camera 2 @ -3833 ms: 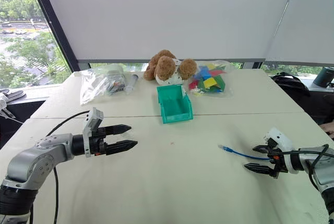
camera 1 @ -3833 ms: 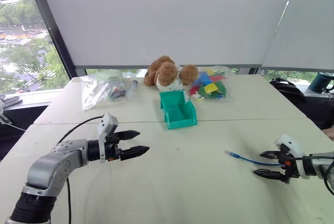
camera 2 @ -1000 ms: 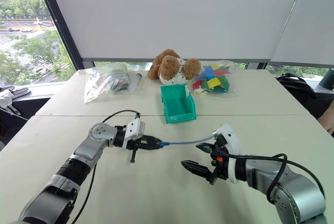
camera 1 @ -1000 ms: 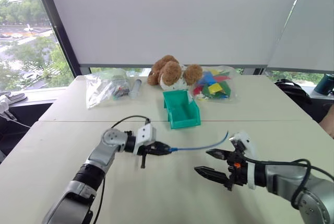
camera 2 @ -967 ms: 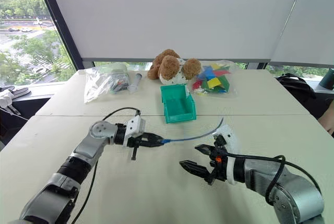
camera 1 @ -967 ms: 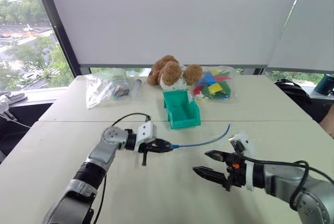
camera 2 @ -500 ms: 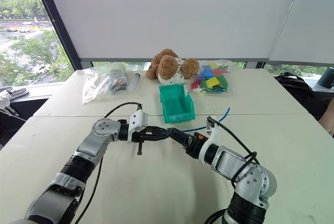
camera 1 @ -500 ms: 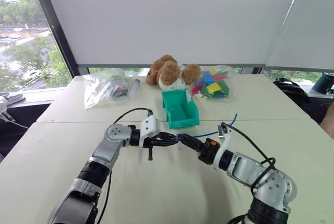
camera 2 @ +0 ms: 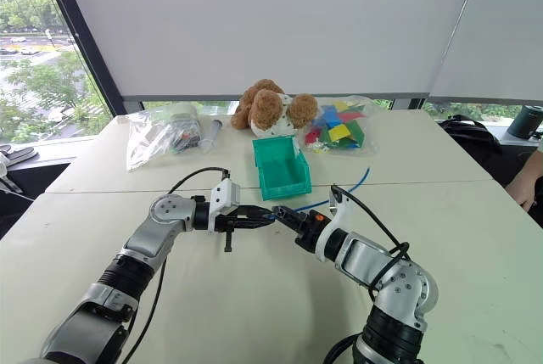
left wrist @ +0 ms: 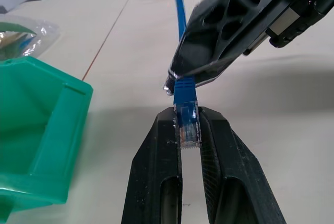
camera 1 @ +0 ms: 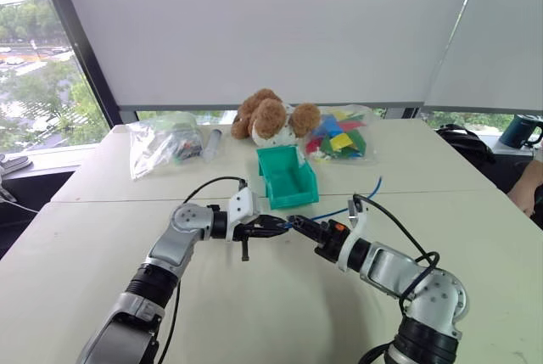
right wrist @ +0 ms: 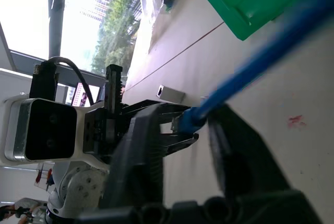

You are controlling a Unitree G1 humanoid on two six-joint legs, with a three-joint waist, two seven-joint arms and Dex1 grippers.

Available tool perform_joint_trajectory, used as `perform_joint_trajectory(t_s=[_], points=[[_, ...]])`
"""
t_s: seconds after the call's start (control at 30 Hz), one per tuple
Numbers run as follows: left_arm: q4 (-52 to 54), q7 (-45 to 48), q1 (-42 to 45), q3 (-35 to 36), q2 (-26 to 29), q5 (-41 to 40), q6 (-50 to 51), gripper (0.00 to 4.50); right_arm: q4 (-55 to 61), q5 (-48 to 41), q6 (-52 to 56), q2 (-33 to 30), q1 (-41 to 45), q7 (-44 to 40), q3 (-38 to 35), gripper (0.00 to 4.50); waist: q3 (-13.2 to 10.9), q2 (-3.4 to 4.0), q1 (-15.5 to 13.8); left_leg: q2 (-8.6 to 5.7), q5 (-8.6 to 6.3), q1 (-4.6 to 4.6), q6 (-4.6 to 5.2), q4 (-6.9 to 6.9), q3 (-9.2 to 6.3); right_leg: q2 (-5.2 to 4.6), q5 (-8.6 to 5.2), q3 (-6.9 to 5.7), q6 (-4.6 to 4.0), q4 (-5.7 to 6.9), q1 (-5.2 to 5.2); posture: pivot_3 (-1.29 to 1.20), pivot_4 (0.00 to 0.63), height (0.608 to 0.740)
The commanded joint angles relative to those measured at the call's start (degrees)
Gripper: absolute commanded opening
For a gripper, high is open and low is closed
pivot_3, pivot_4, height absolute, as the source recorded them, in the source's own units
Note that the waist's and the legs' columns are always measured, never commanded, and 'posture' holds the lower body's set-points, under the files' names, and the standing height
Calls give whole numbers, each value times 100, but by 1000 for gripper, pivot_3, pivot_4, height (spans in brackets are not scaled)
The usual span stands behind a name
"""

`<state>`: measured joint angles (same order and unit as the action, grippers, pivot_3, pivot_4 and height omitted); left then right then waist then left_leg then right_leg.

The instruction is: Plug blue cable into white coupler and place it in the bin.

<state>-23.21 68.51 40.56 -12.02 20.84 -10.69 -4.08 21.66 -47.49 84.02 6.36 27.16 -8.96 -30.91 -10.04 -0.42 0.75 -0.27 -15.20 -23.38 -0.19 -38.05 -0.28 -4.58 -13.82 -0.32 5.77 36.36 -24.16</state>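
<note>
The blue cable point(camera 1: 352, 207) arcs above the table, its clear plug point(left wrist: 188, 127) pinched in my left gripper point(camera 1: 280, 226), which is shut on it. My right gripper point(camera 1: 297, 223) meets it tip to tip and is closing on the cable just behind the plug, as the left wrist view shows. The teal bin point(camera 1: 287, 177) stands just beyond both grippers. In the right wrist view a small white block with an open end, the white coupler point(right wrist: 169, 94), lies on the table past the left gripper's fingers.
A teddy bear point(camera 1: 271, 118), a clear bag of coloured pieces point(camera 1: 339, 139), another clear bag point(camera 1: 161, 143) and a grey pen point(camera 1: 212, 142) line the table's far edge. A person's arm point(camera 1: 530, 194) shows at the right edge.
My right gripper picked the cable up off the table, rolled, moved in beside the left gripper and is closing on the cable near the plug. The left gripper moved across and a little down, and closed on the plug.
</note>
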Motion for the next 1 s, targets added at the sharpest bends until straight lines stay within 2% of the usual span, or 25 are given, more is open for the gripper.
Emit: perform_joint_trajectory(t_s=[0.03, 0.2, 0.3, 0.47, 0.57, 0.6, 0.87, 1.0], points=[[178, -82, -16, 64, -25, -15, -33, 0, 91, -315, -64, 57, 65, 4, 132, 30, 0, 0, 2, 0, 0, 0, 0, 0, 0, 0, 0, 0, 0, 0, 0, 0, 150, 740], [216, -193, -17, 76, -60, -30, 58, 0, 97, -412, -77, 56, 35, 80, 208, 30, 0, 0, 5, 0, 0, 0, 0, 0, 0, 0, 0, 0, 0, 0, 0, 0, 150, 740], [526, 19, -132, 139, 70, -372, 796, 0, 93, -484, -85, 53, 120, 165, 162, 30, 0, 0, 11, 0, 0, 0, 0, 0, 0, 0, 0, 1, 0, 0, -1, 0, 150, 740], [1030, 4, -378, 235, 497, -376, 1335, 2422, 15, -663, -152, -121, 338, 269, 73, 0, 0, 1, 38, 3, 0, 0, 0, 5, 0, 3, 0, 0, 0, 0, -5, 0, 150, 740], [1343, -181, -585, 482, 811, -428, 1613, 4051, -52, -774, -208, -326, 500, 282, 82, 0, -1, 2, 31, 4, 0, 0, 0, 8, 0, 3, 0, 1, 0, 0, -7, 0, 150, 740], [1438, -335, -663, 605, 902, -410, 1667, 4458, -75, -805, -224, -409, 545, 275, 94, 0, -1, 2, 31, 4, 0, 0, 0, 8, 0, 3, 0, 2, 0, -1, -8, 0, 150, 740], [2155, -1327, -1355, 1648, 1494, -605, 2272, 4458, -187, -953, -393, -1002, 599, 96, 408, 0, -1, 2, 24, 4, 0, -1, 0, 8, 1, 0, 0, 3, 0, -2, -9, 0, 150, 740], [2250, -1815, -1740, 1989, 1707, -454, 2338, 4458, -236, -952, -562, -1092, 579, 48, 619, 0, -2, 3, 25, 6, 0, -1, 0, 10, 2, 0, 0, 4, 0, -2, -10, 0, 150, 740]])
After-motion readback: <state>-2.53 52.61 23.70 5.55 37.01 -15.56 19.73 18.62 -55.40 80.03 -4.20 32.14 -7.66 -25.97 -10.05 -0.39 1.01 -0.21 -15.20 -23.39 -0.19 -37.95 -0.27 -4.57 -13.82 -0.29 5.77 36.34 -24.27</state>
